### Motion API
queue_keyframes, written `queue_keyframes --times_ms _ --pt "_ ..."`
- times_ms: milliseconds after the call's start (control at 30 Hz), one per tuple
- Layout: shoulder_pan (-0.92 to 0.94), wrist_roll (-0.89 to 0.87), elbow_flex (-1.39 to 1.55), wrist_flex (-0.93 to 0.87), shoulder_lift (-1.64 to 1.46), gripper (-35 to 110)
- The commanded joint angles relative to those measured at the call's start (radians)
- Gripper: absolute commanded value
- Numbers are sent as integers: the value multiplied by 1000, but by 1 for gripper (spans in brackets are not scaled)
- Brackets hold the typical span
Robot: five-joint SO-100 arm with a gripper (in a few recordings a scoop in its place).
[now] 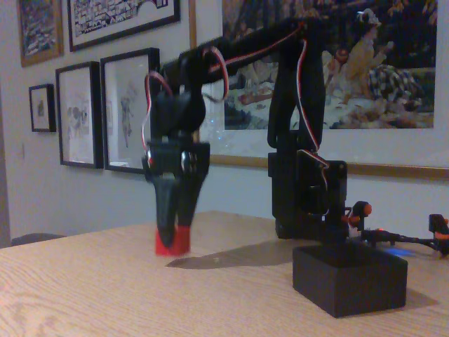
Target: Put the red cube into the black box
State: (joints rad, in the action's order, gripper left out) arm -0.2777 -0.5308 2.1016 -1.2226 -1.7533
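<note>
Cube and claw: the red cube is held in the claw a little above the table, and the claw is reaching down over it from above, its dark fingers covering part of the cube's front and upper face.
Claw state: the fingers are standing narrow and close together around the cube, holding it.
Cube height: its bottom edge is a little above the tabletop, with a gap between it and its shadow.
Cube and box: the cube is held well to the left of the black box and farther from the camera, with bare wood between them.
Box: it is standing upright near the front right of the table, its open top facing up; its inside is hidden from here.
Arm: the black arm is rising just behind the box and bending over to the left toward the cube.
Count: one red cube, one black box, one arm with one claw.
Wall: several framed pictures are hanging behind the arm.
</note>
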Motion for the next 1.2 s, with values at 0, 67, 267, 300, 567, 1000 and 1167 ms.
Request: queue_keyframes --times_ms 0,67,267,300,567,1000,1167 --pt "51 -23 -66 -143 -192 -3" --pt "114 -23 -95 -224 -290 -3" --pt "480 26 -89 -391 -557 -4" --pt "546 28 -72 -394 -575 -6" --pt "764 40 34 -275 -598 -5" --pt "959 179 106 -25 -351 -4" --pt "953 187 133 32 -285 -4"
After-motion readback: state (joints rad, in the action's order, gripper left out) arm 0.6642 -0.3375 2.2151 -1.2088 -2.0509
